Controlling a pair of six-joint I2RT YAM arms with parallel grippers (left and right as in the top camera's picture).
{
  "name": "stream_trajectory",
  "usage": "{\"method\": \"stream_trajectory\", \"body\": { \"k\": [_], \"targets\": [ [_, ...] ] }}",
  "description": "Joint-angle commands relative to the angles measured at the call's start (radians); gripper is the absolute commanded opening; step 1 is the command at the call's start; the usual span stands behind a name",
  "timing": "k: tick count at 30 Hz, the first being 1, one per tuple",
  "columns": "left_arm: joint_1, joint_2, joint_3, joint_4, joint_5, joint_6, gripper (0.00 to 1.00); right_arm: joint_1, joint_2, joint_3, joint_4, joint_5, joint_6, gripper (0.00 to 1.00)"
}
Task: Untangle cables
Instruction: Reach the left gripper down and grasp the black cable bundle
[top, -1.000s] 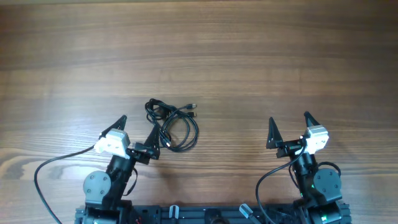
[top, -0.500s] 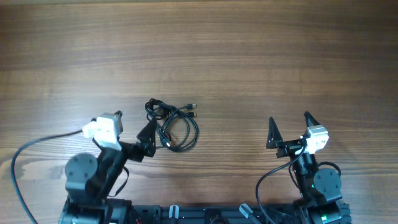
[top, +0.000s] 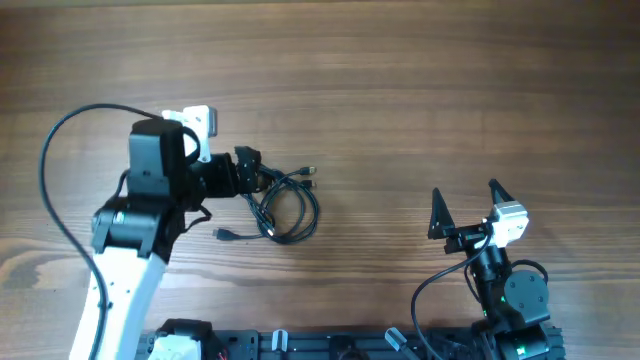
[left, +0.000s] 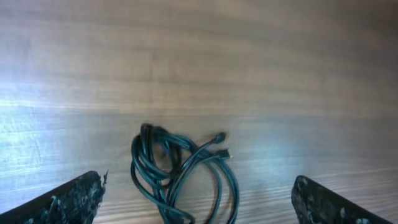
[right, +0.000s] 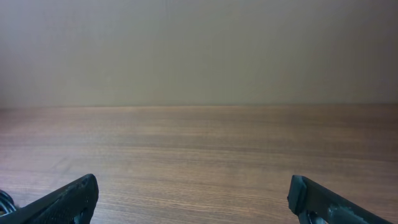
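The cables (top: 291, 205) are thin black cords looped in a tangle on the wooden table, left of centre. Small plug ends stick out at the top right (top: 310, 172) and at the lower left (top: 222, 235). My left gripper (top: 250, 172) is over the left edge of the tangle. In the left wrist view the cables (left: 180, 174) lie between and just ahead of the open fingers (left: 199, 208), which hold nothing. My right gripper (top: 466, 208) is open and empty, well to the right of the cables. The right wrist view shows its fingers (right: 196, 205) spread over bare wood.
The wooden table (top: 420, 90) fills the overhead view. The left arm's thick black wire (top: 60, 150) arcs at the far left. The arm bases stand along the front edge (top: 300, 345). A pale wall (right: 199, 50) shows beyond the table in the right wrist view.
My left arm has swung up from the front edge and reached forward to the left side of the cable tangle. The cables and the right arm have not moved.
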Motion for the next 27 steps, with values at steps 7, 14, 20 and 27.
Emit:
{"method": "stream_trajectory", "body": {
  "k": [7, 14, 20, 27],
  "targets": [
    [-0.025, 0.182, 0.027, -0.123, 0.012, 0.025, 1.00, -0.006, -0.001, -0.001, 0.003, 0.013, 0.014, 1.00],
    [-0.025, 0.244, 0.027, -0.115, 0.012, 0.025, 1.00, -0.006, -0.001, -0.001, 0.003, 0.013, 0.014, 1.00],
    [-0.025, 0.263, 0.026, -0.060, -0.005, -0.060, 1.00, -0.006, -0.001, -0.001, 0.003, 0.013, 0.014, 1.00],
    [-0.025, 0.398, 0.026, -0.042, -0.056, -0.167, 1.00, -0.006, -0.001, -0.001, 0.003, 0.013, 0.014, 1.00]
  ]
}}
